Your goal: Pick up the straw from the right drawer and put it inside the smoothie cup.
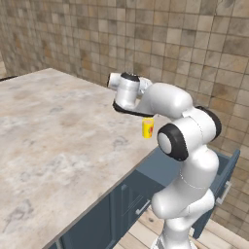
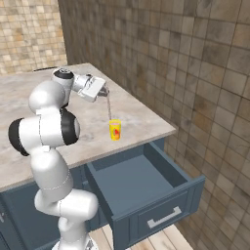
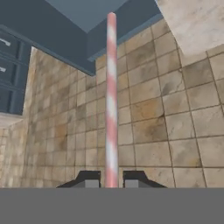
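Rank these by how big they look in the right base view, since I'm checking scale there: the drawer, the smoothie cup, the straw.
1. right drawer, by far the largest.
2. straw, longer than the cup is tall, but very thin.
3. smoothie cup, shortest.
The straw hangs just above the cup, so nearness hardly distorts that pair.

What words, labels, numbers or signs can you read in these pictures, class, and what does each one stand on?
No readable text anywhere.
smoothie cup: a red-orange mark on its side, too small and blurred to read as letters.
straw: pink and white stripes, no lettering.
right drawer: plain front, nothing written.
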